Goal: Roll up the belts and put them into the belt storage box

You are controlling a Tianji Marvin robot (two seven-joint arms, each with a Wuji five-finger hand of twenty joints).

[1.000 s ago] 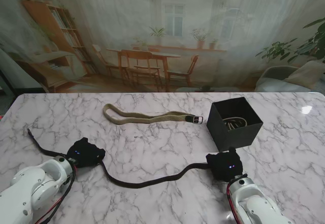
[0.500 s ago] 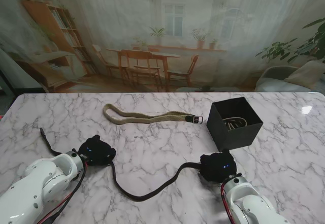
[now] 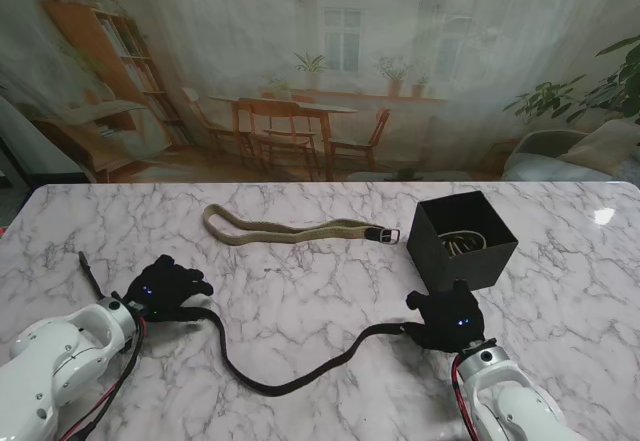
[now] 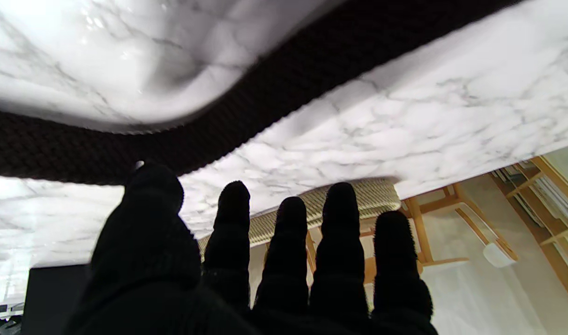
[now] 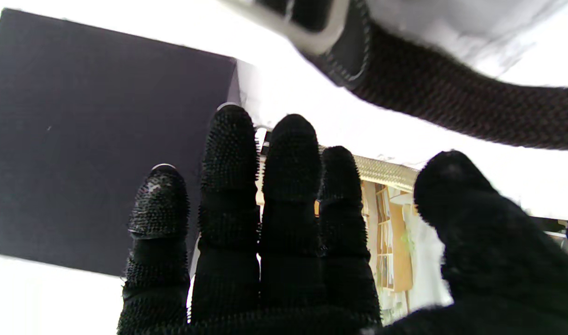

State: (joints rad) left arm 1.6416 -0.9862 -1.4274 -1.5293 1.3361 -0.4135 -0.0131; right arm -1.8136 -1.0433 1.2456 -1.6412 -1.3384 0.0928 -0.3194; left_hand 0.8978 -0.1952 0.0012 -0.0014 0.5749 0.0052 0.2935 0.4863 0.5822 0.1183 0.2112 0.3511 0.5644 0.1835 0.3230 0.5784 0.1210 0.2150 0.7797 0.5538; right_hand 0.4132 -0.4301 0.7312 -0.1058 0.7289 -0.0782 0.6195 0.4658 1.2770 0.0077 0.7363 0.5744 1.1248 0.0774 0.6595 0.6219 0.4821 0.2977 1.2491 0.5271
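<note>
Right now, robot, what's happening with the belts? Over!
Left robot hand and right robot hand both open, over the black belt. Belt unrolled on table. Tan belt waiting. Box unobstructed.

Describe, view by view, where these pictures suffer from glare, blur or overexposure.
Stand view: sharp, with one bright glare spot on the table at far right. Left wrist view: the black belt is blurred close to the lens, the marble glossy with highlights. Right wrist view: the table is blown out to plain white around the storage box, and the belt's buckle end is soft.
</note>
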